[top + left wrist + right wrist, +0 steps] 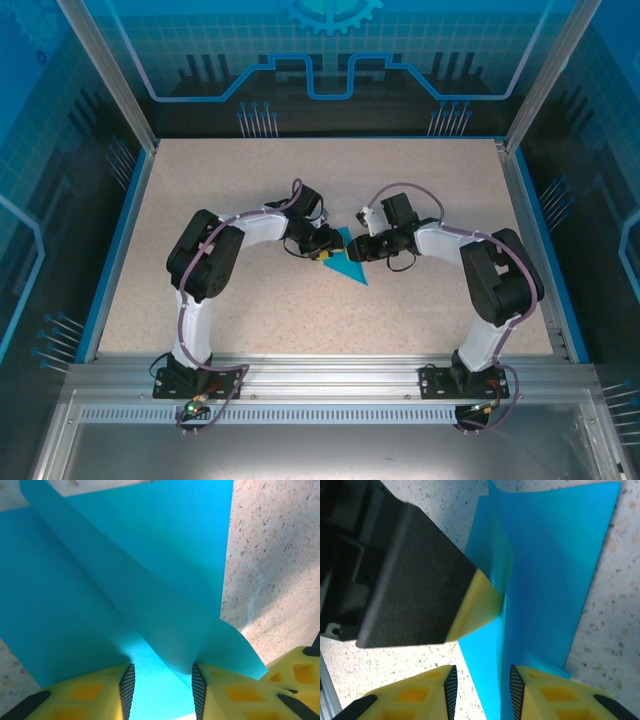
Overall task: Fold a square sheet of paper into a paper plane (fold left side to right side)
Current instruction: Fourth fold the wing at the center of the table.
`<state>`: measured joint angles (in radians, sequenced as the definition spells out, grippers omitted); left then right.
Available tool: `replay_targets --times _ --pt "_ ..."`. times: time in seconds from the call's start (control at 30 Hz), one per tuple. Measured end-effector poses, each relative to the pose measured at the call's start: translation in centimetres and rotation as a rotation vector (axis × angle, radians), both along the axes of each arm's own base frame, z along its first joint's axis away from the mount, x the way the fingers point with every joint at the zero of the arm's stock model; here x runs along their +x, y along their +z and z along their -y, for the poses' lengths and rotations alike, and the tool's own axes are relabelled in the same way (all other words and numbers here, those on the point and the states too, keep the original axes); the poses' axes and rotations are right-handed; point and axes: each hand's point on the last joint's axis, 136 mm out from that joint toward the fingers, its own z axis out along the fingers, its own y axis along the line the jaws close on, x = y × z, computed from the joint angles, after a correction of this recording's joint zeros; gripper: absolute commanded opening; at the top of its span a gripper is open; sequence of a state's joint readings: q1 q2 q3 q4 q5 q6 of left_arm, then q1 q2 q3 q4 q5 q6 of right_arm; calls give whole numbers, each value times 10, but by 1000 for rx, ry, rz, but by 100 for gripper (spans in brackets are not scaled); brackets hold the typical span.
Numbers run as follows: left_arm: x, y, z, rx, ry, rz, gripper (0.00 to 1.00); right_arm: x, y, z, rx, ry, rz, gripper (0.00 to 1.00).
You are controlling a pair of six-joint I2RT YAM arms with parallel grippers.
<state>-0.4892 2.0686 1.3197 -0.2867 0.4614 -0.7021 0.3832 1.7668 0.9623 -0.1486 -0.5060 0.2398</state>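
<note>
The square sheet of paper [347,263] is teal and lies mid-table as a pointed triangle, its tip toward the near right. My left gripper [324,251] comes at it from the left and my right gripper [364,247] from the right. In the left wrist view the paper [150,555] has a raised fold running down between the left gripper's [161,674] parted jaws and draping over the right fingertip. In the right wrist view the paper [555,555] stands up as a crease between the right gripper's [480,675] parted jaws. The left gripper's yellow fingertip [476,606] touches that crease.
The speckled tabletop [250,180] is ringed by a darker blue border strip [118,240] and dark panel walls. An aluminium rail [320,385] carries both arm bases at the near edge. Open table lies on all sides of the paper.
</note>
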Motion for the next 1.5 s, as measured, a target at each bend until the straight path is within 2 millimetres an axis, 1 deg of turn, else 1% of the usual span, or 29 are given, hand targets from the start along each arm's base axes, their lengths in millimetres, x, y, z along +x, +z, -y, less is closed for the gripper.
replay_targets --times 0.1,0.2,0.3,0.37,0.57,0.87,1.07,1.5 --pt "0 0 0 0 0 -1 40 -1 -7 0 -6 1 -20 36" --pt "0 0 0 0 0 0 40 -5 -17 1 -18 1 -53 34" --pt "0 0 0 0 0 -1 40 -8 -26 2 -27 0 -82 24" --pt "0 0 0 1 0 -1 41 -9 -27 3 -28 2 -90 19" --pt "0 0 1 0 -1 0 42 -7 -24 3 -19 -1 -90 15" --pt "0 0 1 1 -2 0 43 -5 -29 8 12 -11 -129 15" --pt "0 0 1 0 -2 0 43 -4 -36 7 32 -8 -168 15" --pt "0 1 1 0 -3 1 43 -2 -35 6 53 -7 -201 16"
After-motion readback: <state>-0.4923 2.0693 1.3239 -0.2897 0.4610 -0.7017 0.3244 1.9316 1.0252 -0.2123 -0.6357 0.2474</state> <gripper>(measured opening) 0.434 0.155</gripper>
